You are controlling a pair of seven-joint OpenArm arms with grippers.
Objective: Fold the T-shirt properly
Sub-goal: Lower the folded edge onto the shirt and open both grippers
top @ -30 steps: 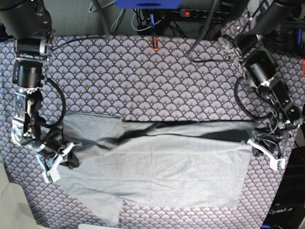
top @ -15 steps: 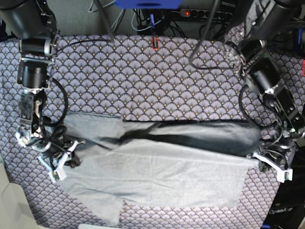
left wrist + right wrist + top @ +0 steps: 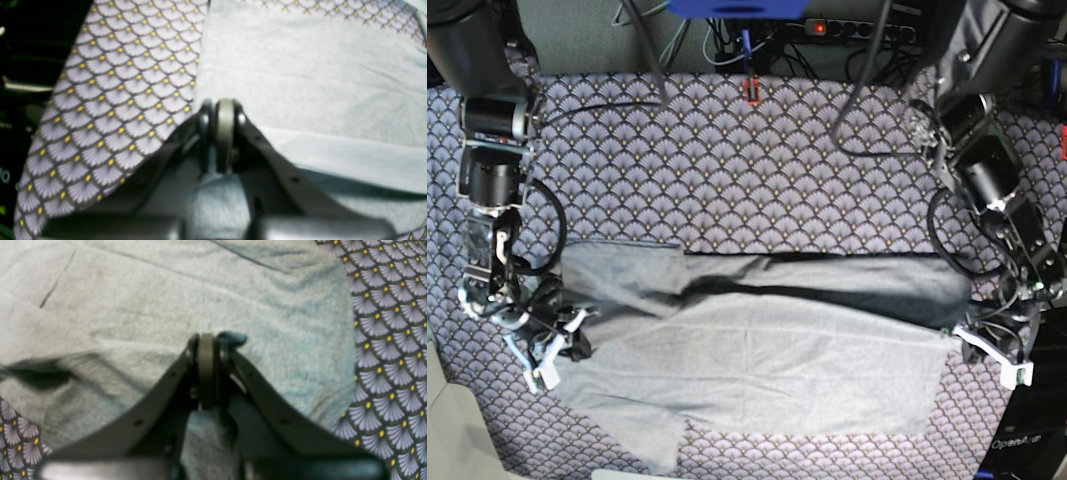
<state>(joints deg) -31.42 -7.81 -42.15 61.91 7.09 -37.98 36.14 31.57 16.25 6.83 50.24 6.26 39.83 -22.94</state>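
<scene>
The light grey T-shirt (image 3: 757, 370) lies spread across the near half of the purple fan-patterned tablecloth (image 3: 727, 170), with a darker folded band along its far edge. My left gripper (image 3: 997, 360) is at the shirt's right end, low over the cloth. In the left wrist view it (image 3: 221, 110) is shut, with grey shirt fabric (image 3: 317, 66) pinched at its tips. My right gripper (image 3: 547, 360) is at the shirt's left end. In the right wrist view it (image 3: 206, 343) is shut on shirt fabric (image 3: 166, 290).
The table's right edge (image 3: 43, 110) runs close beside my left gripper, with dark space beyond it. A red clip (image 3: 752, 92) and cables (image 3: 867, 60) lie at the table's back edge. Black cables (image 3: 547, 220) hang by the right arm.
My left gripper has moved toward the near side with the shirt's end, pulling it taut and widening the dark band along the far edge. My right gripper has shifted slightly.
</scene>
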